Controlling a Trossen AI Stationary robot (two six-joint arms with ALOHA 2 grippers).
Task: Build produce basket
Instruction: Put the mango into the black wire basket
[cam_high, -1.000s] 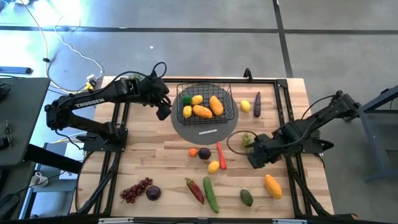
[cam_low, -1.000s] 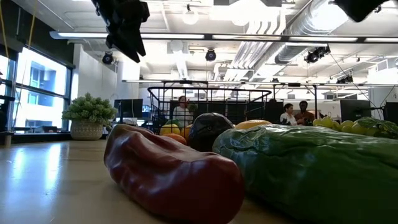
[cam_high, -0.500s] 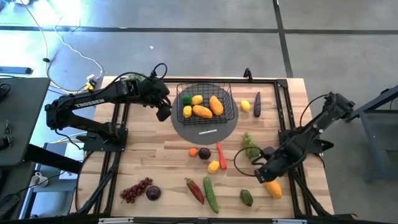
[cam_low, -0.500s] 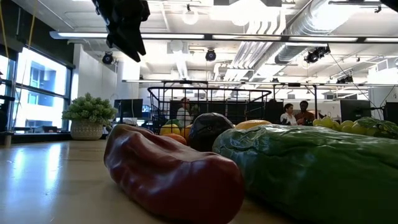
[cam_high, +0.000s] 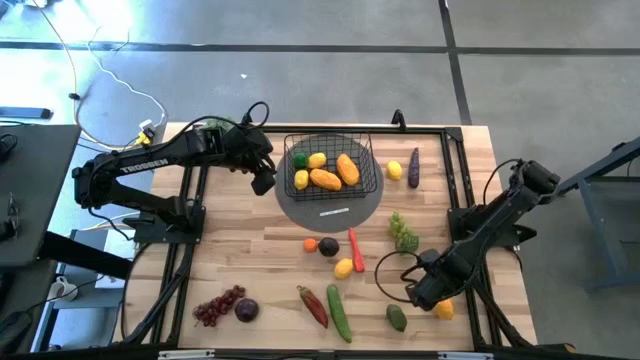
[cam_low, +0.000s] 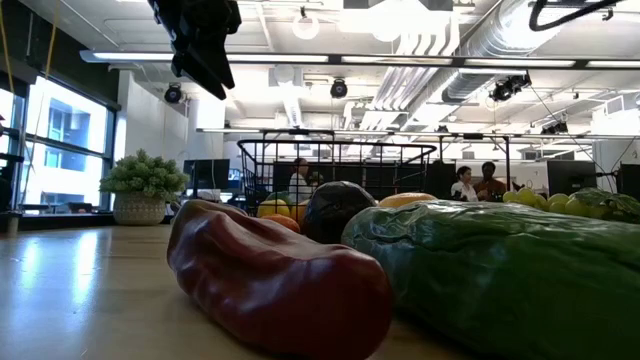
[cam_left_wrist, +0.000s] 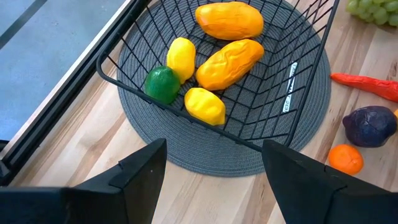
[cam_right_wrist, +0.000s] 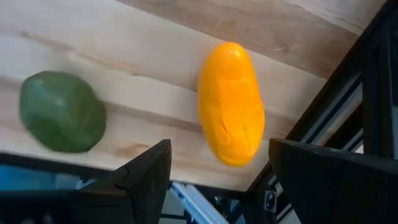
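The black wire basket (cam_high: 331, 166) stands on a grey round mat (cam_high: 330, 208) at the far middle of the table. It holds two orange mangoes, two lemons and a green fruit (cam_left_wrist: 162, 84). My left gripper (cam_high: 263, 181) hangs open beside the basket's left side, above the table. My right gripper (cam_high: 424, 291) is open and points down over the near right of the table. An orange mango (cam_right_wrist: 231, 102) lies on the wood just ahead of its fingers, with a green avocado (cam_right_wrist: 62, 111) beside it. Neither gripper touches anything.
Loose produce lies on the table: green grapes (cam_high: 403, 232), a lemon and an aubergine (cam_high: 413, 167) at the far right, a red chilli (cam_high: 355, 248), a red pepper (cam_high: 313, 305), a cucumber (cam_high: 339, 312) and purple grapes (cam_high: 218, 305). A black frame rail (cam_high: 480, 300) runs beside the mango.
My right gripper has moved from over the green grapes toward the table's near edge and down. It has turned as it went and now stands over the orange mango. It has stayed open. The left arm has kept still.
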